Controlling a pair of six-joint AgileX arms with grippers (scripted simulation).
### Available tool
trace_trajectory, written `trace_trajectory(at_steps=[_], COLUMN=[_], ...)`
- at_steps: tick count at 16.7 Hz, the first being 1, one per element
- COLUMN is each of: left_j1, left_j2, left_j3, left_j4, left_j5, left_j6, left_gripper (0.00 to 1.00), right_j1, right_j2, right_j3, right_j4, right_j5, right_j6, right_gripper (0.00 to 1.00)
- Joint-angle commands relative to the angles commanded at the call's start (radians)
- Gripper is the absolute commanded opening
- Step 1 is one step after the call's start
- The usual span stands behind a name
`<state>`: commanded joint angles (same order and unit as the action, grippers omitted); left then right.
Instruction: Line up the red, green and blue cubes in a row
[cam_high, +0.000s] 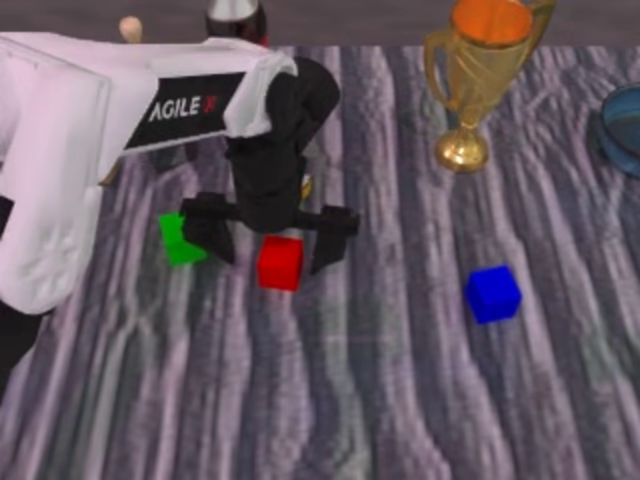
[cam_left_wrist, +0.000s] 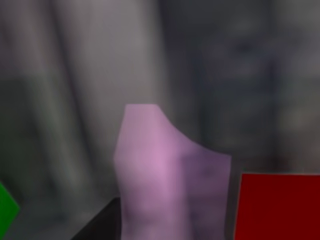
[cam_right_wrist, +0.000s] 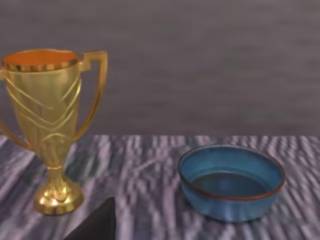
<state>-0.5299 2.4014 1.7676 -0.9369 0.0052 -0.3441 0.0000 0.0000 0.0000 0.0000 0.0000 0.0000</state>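
The red cube (cam_high: 280, 262) lies on the table left of centre, between the spread black fingers of my left gripper (cam_high: 272, 240), which stands open over it without touching it. The green cube (cam_high: 180, 240) sits just left of that gripper, partly hidden behind its left finger (cam_high: 210, 232). Well to the right, the blue cube (cam_high: 492, 293) lies alone. The left wrist view shows the red cube (cam_left_wrist: 277, 207) and a corner of the green cube (cam_left_wrist: 7, 210) at opposite edges. My right arm is out of the top view.
A gold trophy (cam_high: 478, 70) stands at the back right, with a blue bowl (cam_high: 622, 130) at the right edge. The right wrist view faces the trophy (cam_right_wrist: 50, 130) and the bowl (cam_right_wrist: 231, 180). A dark bottle (cam_high: 235, 18) stands at the back behind my left arm.
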Motion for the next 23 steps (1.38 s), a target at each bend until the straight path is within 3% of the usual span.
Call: trace_trajectory(at_steps=[8,18,23], left_j1=[0.000,0.003,0.015], left_j2=[0.000,-0.034,-0.076], left_j3=[0.000,0.011,0.114], left_j4=[0.000,-0.016,-0.171], left_j5=[0.000,-0.010,-0.012], left_j6=[0.000,0.007,0.004], left_gripper=[0.02,0.00,0.00], right_j1=[0.000,0.000,0.000], right_j2=[0.000,0.000,0.000], right_j3=[0.000,0.000,0.000], right_j4=[0.000,0.000,0.000], right_j5=[0.000,0.000,0.000], right_j6=[0.000,0.000,0.000], right_gripper=[1.00,1.00,1.00])
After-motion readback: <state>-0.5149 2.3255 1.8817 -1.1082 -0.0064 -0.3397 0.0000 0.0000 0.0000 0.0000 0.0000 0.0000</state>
